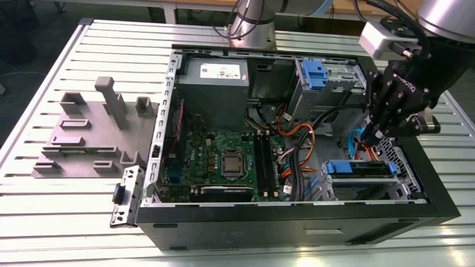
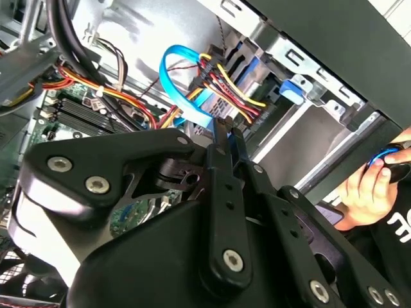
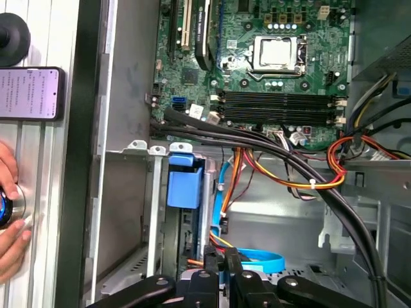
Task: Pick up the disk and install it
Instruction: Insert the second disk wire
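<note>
Disk and gripper are apart at this moment: the gripper's jaws are seen nearly closed, most likely with something thin clamped between them. The tips are placed just beside the blue data cable and the red-yellow power leads, deep at the drive end of the open computer case.

The disk is found low in that corner. Its blue carrier rails are lodged in the grey drive bay, so it is judged already seated, with the cabling hanging close above it.

The whole layout is given by the exterior view. A person's hand on a knob outside the case wall, beside a phone, is caught in the first wrist view.
</note>
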`<state>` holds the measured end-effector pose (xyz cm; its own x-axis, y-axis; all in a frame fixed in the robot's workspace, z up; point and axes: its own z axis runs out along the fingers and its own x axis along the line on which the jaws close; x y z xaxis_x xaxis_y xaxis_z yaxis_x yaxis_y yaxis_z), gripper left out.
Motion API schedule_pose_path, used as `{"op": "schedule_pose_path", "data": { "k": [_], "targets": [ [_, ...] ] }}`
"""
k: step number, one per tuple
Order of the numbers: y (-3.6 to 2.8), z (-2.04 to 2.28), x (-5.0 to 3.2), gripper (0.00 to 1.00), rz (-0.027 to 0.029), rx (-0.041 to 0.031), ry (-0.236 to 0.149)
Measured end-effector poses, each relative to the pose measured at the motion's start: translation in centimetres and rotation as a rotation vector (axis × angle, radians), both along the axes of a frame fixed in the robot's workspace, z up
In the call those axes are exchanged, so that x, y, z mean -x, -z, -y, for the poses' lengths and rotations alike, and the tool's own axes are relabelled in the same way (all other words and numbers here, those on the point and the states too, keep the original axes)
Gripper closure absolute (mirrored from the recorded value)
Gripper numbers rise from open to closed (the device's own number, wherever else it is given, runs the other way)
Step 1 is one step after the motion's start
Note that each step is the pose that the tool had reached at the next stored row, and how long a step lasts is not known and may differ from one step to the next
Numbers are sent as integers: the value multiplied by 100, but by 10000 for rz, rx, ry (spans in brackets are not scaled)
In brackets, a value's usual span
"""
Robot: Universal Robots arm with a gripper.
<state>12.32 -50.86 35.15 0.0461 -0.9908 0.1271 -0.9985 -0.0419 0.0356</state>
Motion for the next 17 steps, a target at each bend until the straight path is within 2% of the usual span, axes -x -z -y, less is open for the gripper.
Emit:
{"op": "schedule_pose_path", "data": {
  "k": [3,17],
  "targets": [
    [12,29,17,84,39,-127,-3],
    [12,39,17,84,45,-137,-6]
  ]
}}
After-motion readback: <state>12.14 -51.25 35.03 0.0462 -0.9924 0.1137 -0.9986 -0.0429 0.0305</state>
